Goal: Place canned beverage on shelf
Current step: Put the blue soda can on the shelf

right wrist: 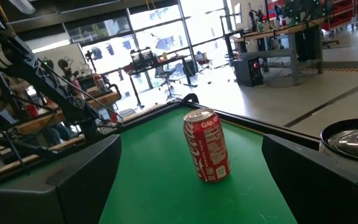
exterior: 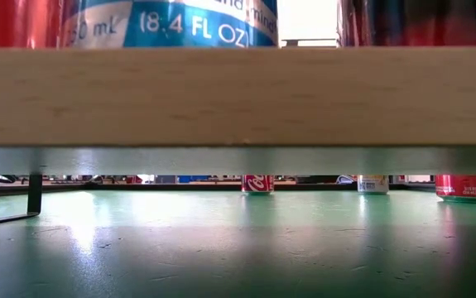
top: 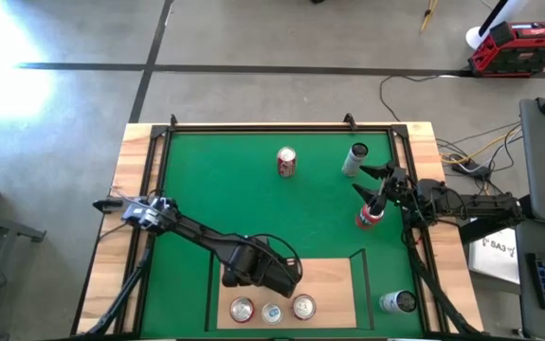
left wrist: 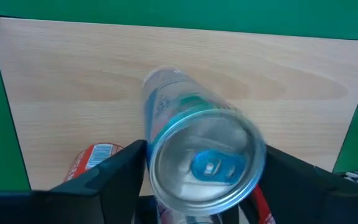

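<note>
The shelf (top: 334, 284), a pale wood board with a thin black rail, sits at the near middle of the green mat. Three cans stand upright on its near half: a red one (top: 242, 309), a blue-and-silver canned beverage (left wrist: 191, 155) in the middle, and another red one (top: 303, 306). My left gripper (left wrist: 207, 158) points down over a fourth can, behind the middle one. It is open, with one finger on either side of the can's upper part, close to its wall. My right gripper (top: 367, 182) is open and level at the table's right side, with nothing between its fingers.
On the mat stand a red can (top: 286, 161) at the far middle, a silver can (top: 355, 159), a red can (top: 370, 216) beside my right gripper, and a silver can (top: 397, 301) right of the shelf. The shelf's far half is bare wood but for the can between my left gripper's fingers.
</note>
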{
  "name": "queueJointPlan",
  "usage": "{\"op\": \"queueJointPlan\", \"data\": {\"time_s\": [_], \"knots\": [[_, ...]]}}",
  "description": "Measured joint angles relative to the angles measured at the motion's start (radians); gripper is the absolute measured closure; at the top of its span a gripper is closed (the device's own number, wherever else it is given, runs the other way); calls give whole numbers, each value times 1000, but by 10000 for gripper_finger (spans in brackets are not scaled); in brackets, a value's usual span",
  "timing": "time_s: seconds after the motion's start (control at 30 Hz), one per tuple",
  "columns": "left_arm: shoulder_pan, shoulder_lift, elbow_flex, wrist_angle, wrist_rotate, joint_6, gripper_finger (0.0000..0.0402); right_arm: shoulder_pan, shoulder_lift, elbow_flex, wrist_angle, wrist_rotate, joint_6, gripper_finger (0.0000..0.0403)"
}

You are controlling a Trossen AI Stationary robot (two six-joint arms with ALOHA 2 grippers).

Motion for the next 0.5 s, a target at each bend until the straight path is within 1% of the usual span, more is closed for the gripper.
{"op": "queueJointPlan", "data": {"time_s": [0.3,0.5], "knots": [[-1,0,0,-5,-1,-1,95,0,0,0,0,0,0,22],[-1,0,0,-54,-19,-26,62,0,0,0,0,0,0,22]]}}
